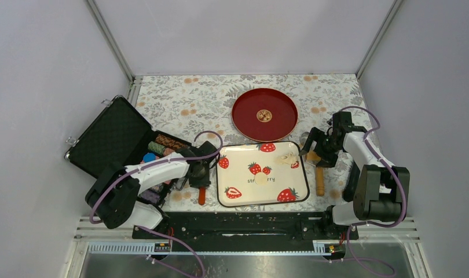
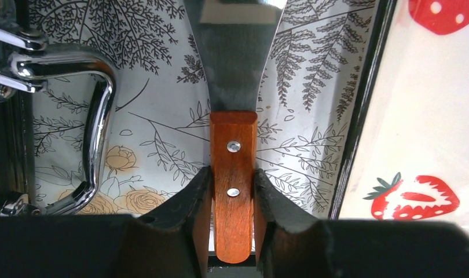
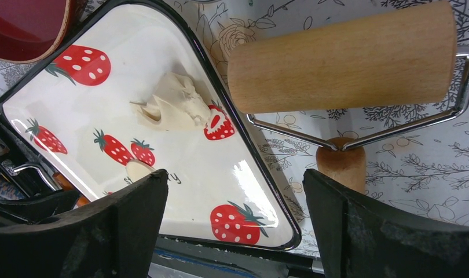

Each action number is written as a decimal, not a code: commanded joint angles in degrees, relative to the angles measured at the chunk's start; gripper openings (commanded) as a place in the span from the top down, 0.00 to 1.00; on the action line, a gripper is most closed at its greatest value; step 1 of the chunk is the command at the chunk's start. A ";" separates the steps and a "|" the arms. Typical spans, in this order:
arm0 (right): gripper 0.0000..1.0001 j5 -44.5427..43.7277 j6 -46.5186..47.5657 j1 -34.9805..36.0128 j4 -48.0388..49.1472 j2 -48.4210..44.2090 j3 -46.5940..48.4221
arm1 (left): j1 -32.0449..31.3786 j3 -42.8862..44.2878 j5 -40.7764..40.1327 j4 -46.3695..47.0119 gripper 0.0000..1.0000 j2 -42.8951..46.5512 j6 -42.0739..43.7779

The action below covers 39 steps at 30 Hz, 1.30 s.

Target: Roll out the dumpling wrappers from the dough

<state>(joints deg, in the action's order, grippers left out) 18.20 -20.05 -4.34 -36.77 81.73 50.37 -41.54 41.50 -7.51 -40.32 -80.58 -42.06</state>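
Grey-walled booth, floral table [image 1: 186, 110]; left arm folded low just left of the strawberry tray [image 1: 244, 182], left gripper [image 2: 233, 191] pinching a wooden-handled scraper [image 2: 234, 156]; right arm reaches to the tray's right edge, right gripper [image 3: 235, 179] spread wide by the roller [image 3: 342, 58]; ragged dough [image 3: 174, 107] sits in the tray's far-right corner, long axis roughly across the tray, I think; round wrapper [image 1: 261, 179] mid-tray.

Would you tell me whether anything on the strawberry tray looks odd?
Only the dough: a ragged, crumpled scrap in the far right corner of the tray, not a flat sheet. The wrapper lies neat and round.
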 commanded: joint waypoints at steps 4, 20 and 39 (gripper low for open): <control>0.04 1.96 1.11 0.04 0.50 -1.97 -0.57 | -0.07 2.17 -2.71 0.04 1.00 8.64 -2.61; 0.00 4.20 1.60 0.12 0.63 -2.49 -1.33 | 0.00 11.48 -0.96 -2.35 1.00 19.49 13.63; 0.01 5.49 2.21 0.48 0.47 -2.15 -2.18 | -0.01 23.54 12.60 -7.28 1.00 22.23 58.07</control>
<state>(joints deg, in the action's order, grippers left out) 22.20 -19.00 -4.23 -36.49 80.77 48.29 -41.52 61.60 1.61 -45.63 -59.99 3.55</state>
